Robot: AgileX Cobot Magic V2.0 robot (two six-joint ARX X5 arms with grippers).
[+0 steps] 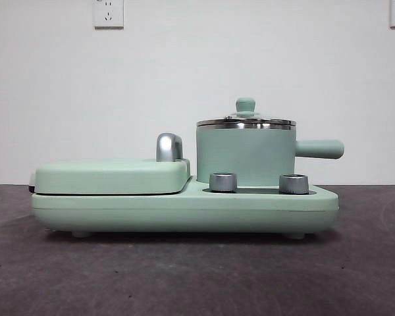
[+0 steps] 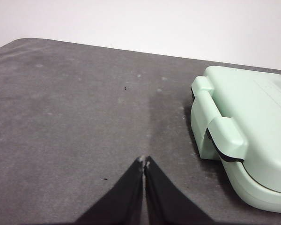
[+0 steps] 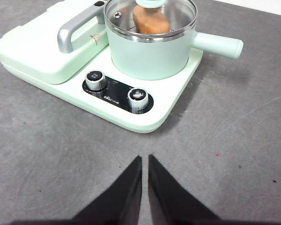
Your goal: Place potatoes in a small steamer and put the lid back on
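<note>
The small steamer (image 1: 245,155) (image 3: 150,54) is a mint-green pot standing on the right half of a mint-green cooker base (image 1: 184,207), its stubby handle (image 1: 319,149) pointing right. The glass lid (image 1: 246,121) (image 3: 178,14) sits on its rim, knob up. Through the glass the right wrist view shows the brown-orange potato (image 3: 151,21) inside the pot. My right gripper (image 3: 144,159) is shut and holds nothing, hovering over the table in front of the cooker's knobs. My left gripper (image 2: 144,161) is shut and holds nothing, over bare table beside the griddle end of the cooker.
A flat griddle with a closed mint-green cover (image 1: 112,176) (image 2: 253,122) and a steel handle (image 1: 169,147) fills the cooker's left half. Two steel knobs (image 1: 222,182) (image 1: 293,183) face front. The table (image 1: 184,276) is dark grey, with a white wall behind.
</note>
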